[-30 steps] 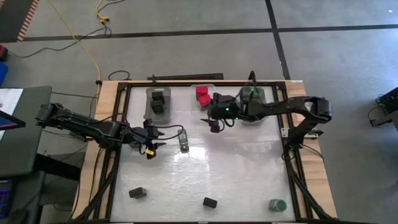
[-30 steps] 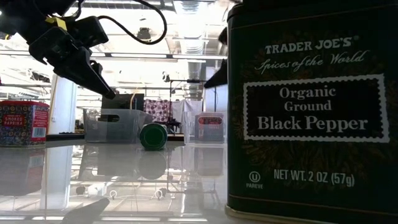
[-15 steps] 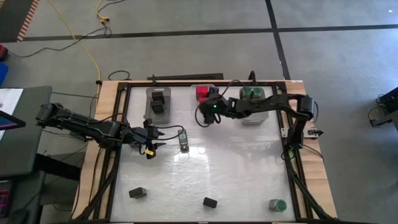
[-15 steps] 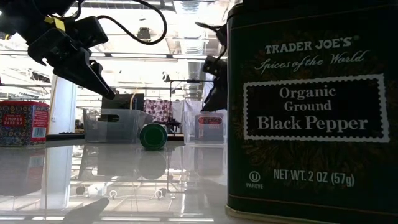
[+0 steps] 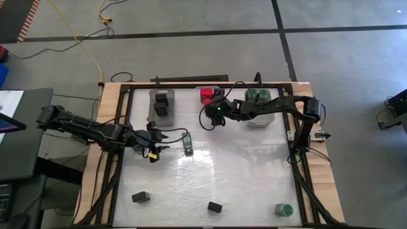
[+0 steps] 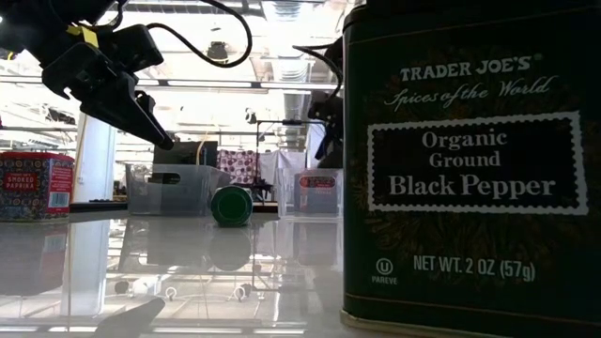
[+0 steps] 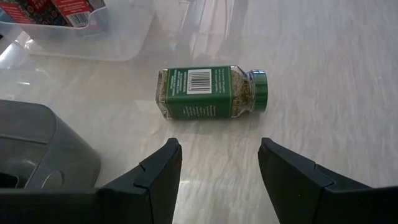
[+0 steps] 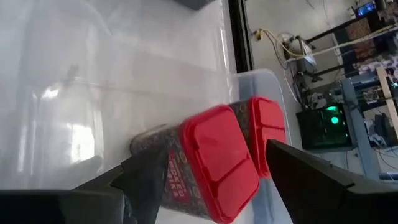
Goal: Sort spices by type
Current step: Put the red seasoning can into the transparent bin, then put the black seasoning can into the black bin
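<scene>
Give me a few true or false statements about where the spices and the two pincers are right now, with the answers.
1. The green-lidded jar in front of the left pincer lies on its side. True.
2. The left pincer is shut on that jar. False: its fingers are open, and the jar lies free on the table just ahead of them.
3. The right pincer is over the bin with the red boxes. True.
4. The black boxes share a bin with the red ones. False: they sit in a separate bin, nearer the left arm.
5. Loose spices stand along the table's near edge. True: two black boxes and a green-lidded jar.
</scene>
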